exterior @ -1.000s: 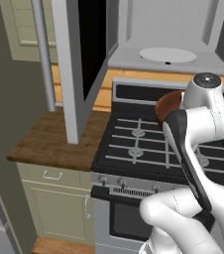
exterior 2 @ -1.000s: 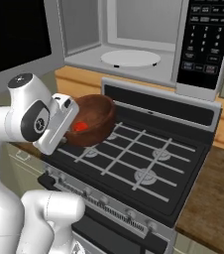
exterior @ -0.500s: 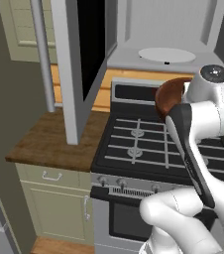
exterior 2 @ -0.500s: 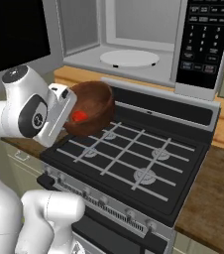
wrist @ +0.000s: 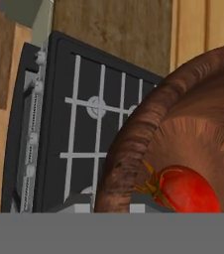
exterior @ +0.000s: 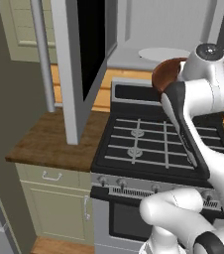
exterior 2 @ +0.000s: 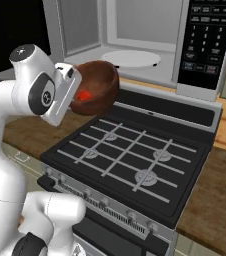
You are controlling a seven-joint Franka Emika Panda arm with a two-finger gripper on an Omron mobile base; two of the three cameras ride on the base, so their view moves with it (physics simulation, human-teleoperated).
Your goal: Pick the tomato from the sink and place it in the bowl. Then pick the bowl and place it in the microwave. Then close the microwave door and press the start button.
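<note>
You've got the bowl point(exterior 2: 96, 86) clamped by its rim in the gripper point(wrist: 115, 201), jaws narrow on the wall, tomato point(exterior 2: 85, 95) sitting inside it. Bowl is up in the air over the back left of the stove point(exterior 2: 135, 160), just in front of the open microwave point(exterior 2: 135, 45), its underside still below the cavity floor. It looks tipped a bit toward the hand, and the tomato lies low against the near wall, so level it before you go in or it may roll out. Aim for the turntable plate point(exterior 2: 131, 58), bowl rim first through the opening, and watch the lower lip of the cavity, since the bowl's underside is still below that height. The microwave door point(exterior: 79, 64) stands swung wide to the left, so you're clear on that side. Set it flat on the plate, release only when it's seated, then back straight out
</note>
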